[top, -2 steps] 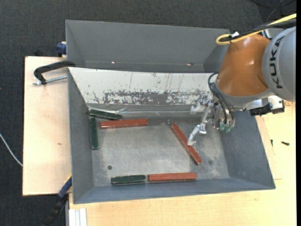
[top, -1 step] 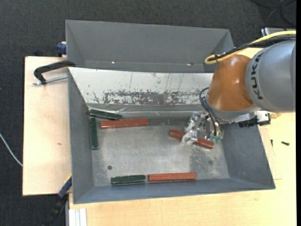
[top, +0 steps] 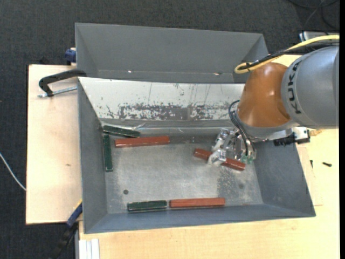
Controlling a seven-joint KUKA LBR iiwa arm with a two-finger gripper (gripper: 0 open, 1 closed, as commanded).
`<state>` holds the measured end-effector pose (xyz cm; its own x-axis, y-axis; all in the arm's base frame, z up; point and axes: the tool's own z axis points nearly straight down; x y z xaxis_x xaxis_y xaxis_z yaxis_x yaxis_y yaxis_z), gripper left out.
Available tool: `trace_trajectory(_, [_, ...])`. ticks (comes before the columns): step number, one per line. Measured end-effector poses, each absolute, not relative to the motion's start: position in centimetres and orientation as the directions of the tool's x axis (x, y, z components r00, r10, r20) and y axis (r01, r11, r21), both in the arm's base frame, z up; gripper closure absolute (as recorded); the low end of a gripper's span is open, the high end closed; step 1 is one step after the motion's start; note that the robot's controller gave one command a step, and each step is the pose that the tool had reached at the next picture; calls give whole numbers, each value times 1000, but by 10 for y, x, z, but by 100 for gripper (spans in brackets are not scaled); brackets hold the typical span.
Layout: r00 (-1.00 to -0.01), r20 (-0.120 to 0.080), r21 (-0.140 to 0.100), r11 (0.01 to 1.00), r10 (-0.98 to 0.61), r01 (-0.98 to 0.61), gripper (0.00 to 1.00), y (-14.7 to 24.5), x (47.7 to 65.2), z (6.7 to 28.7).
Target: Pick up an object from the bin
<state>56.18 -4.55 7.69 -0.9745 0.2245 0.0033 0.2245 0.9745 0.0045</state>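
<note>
You have three red sticks (top: 143, 141) and three green sticks (top: 146, 205); the gripper (top: 226, 152) is over the right red stick (top: 202, 155), perhaps touching, grip unclear.

Red bar (top: 202, 155), slanted, lying on bin floor (top: 161, 171), right of centre.

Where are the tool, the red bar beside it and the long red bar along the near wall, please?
tool (top: 227, 154): camera view, its lower end.
red bar by the tool (top: 201, 155): camera view, its bare left end.
long red bar at the near wall (top: 197, 203): camera view, its middle.
</note>
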Motion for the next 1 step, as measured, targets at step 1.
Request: trace_trajectory(1, [-978, -8, 3, 978, 208, 208, 100, -31, 561, 227])
